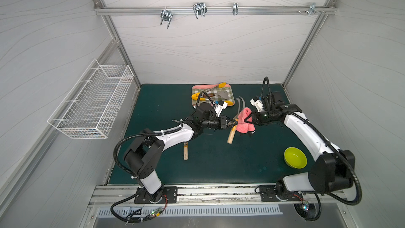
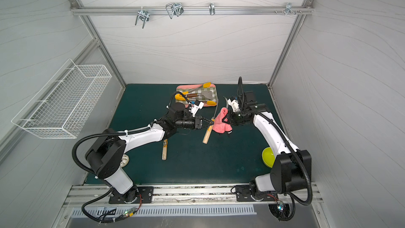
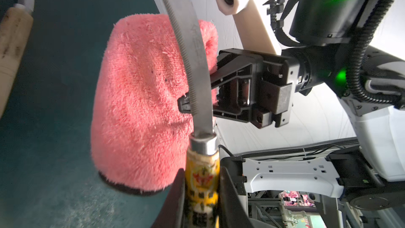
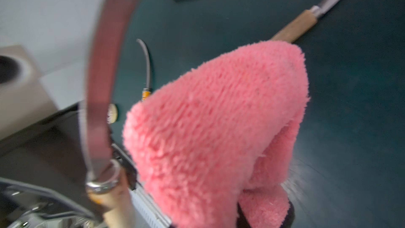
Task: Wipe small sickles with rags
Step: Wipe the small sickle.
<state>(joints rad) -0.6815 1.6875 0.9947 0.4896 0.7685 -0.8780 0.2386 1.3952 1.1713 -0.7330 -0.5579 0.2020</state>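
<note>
My left gripper (image 1: 234,123) (image 3: 201,185) is shut on a small sickle (image 1: 230,137) (image 3: 197,62) at the labelled top of its wooden handle. It holds the sickle above the mat with the blade pointing to the back. My right gripper (image 1: 249,120) is shut on the pink rag (image 1: 243,121) (image 3: 140,106) (image 4: 219,128), which hangs right beside the blade's lower part; I cannot tell whether they touch. A second sickle (image 1: 185,152) (image 4: 147,69) lies partly under the left arm. A third sickle (image 4: 295,25) (image 1: 242,104) lies on the mat behind the rag.
A pink-rimmed checked tray (image 1: 197,87) at the back holds yellow-tipped tongs (image 1: 197,95) and a spatula (image 1: 220,94). A green bowl (image 1: 295,157) sits front right beside the right arm. A wire basket (image 1: 92,101) hangs on the left wall.
</note>
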